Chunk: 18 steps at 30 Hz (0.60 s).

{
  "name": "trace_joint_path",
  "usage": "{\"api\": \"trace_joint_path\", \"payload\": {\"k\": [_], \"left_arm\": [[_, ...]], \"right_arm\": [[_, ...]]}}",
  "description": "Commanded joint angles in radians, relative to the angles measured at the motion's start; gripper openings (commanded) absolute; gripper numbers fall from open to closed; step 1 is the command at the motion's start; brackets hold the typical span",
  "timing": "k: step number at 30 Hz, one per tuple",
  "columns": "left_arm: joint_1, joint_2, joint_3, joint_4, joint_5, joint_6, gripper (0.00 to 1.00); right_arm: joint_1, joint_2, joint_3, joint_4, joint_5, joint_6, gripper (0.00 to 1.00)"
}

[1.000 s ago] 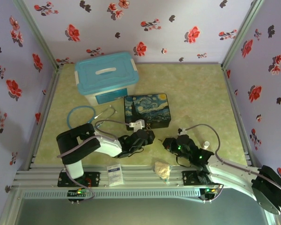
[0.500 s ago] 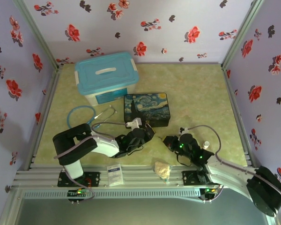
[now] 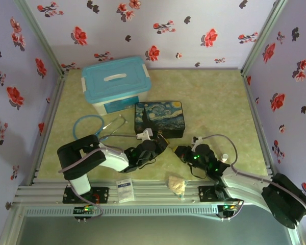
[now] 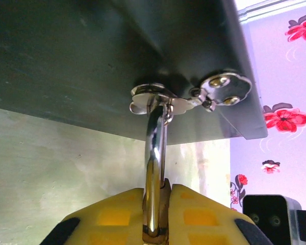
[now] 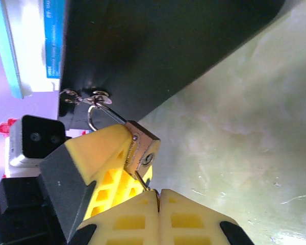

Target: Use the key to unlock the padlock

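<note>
Pinching the tiny dark metal key (image 5: 142, 180) between its closed yellow pads, the right end effector (image 5: 158, 198) holds the key's tip at the underside of the small brass-gold padlock (image 5: 142, 144). The left end effector (image 4: 157, 199) is clamped on that padlock, which hangs by its thin silver shackle (image 4: 154, 143) from the silver clasp (image 5: 84, 97). The clasp sits on the near face of the starry-night painted box (image 3: 159, 117), which stands on the pale green desk (image 5: 234, 127).

A twist could, I judge, spin the thin key inside the pads, or swing the padlock on its shackle and lever the key out.

Most of the key is buried in the pads, and whether it sits in the keyhole cannot be told. From above, padlock and key are too small to make out.
</note>
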Motion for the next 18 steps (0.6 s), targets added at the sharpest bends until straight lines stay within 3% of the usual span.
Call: {"api": "trace_joint_path", "payload": {"k": [1,18], "left_arm": [[0.007,-0.039,0.004,0.080,0.001,0.002,0.00],[0.009,-0.078,-0.006,0.060,0.003,0.002,0.00]], "right_arm": [[-0.011,-0.027,0.025,-0.030,0.000,-0.009,0.00],[-0.014,0.014,0.049,-0.013,0.006,-0.037,0.00]]}}
